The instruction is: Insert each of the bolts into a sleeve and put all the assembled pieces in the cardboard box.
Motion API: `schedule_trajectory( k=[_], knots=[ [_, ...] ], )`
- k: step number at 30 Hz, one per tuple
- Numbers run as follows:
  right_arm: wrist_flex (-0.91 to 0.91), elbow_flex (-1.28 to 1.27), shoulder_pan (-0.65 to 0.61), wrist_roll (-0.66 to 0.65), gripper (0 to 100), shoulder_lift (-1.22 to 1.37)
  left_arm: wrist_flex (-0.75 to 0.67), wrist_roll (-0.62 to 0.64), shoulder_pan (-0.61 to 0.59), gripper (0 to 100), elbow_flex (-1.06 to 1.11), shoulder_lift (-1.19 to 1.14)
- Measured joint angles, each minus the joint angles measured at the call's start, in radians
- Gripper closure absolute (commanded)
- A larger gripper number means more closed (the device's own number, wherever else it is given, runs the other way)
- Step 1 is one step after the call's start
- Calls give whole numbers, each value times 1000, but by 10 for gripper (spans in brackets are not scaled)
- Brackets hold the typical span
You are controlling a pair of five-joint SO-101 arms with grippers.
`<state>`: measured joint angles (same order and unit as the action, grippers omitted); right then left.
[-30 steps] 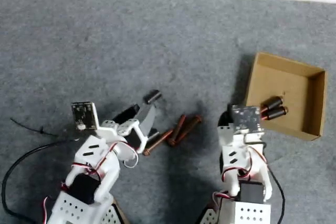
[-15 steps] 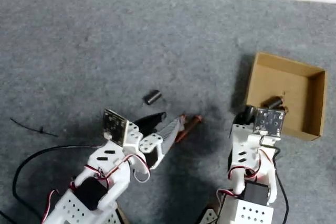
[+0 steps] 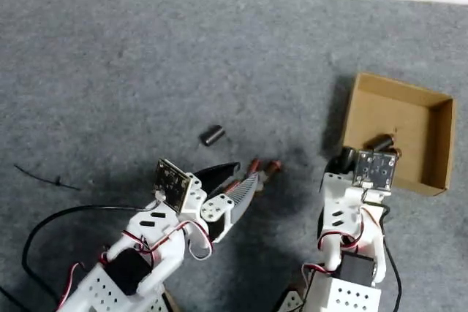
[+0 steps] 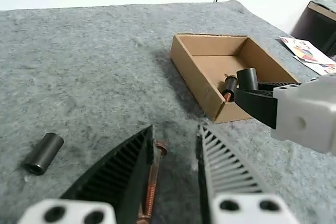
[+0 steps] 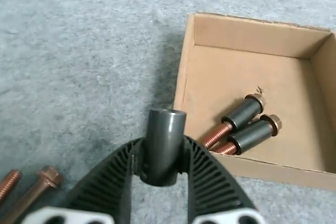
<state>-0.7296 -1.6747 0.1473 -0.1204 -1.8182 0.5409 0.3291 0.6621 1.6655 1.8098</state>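
Copper bolts (image 3: 272, 167) lie mid-table, partly covered by my left gripper (image 3: 246, 177), which hangs open just above them. In the left wrist view one bolt (image 4: 153, 184) lies along the inside of the dark finger (image 4: 128, 169) of the left gripper (image 4: 176, 132). A loose black sleeve (image 3: 213, 135) (image 4: 44, 152) rests farther back. My right gripper (image 5: 163, 153) (image 3: 345, 160) is shut on another sleeve (image 5: 164, 140), held upright beside the cardboard box (image 3: 431, 151) (image 5: 181, 85). Two assembled pieces (image 5: 247, 114) lie inside the box.
Grey felt covers the table. A thin black wire (image 3: 40, 178) lies at the left. The right arm's gripper with its sleeve (image 4: 247, 79) appears in the left wrist view beside the box's near corner (image 4: 218, 111). Two bolt ends (image 5: 44, 178) lie near the left gripper.
My left arm has swung right, away from the loose sleeve, and now sits over the bolts. The right arm shifted toward the box a second ago and has held still since.
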Motion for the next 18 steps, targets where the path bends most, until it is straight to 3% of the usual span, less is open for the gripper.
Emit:
schedule_trajectory(
  k=[10, 18],
  knots=[
    [0, 0, 0, 0, 994, 0, 57, 0, 69, 867, -100, -52],
    [0, 0, 0, 0, 994, 0, 75, 2, 94, 864, -351, -508]
  ],
)
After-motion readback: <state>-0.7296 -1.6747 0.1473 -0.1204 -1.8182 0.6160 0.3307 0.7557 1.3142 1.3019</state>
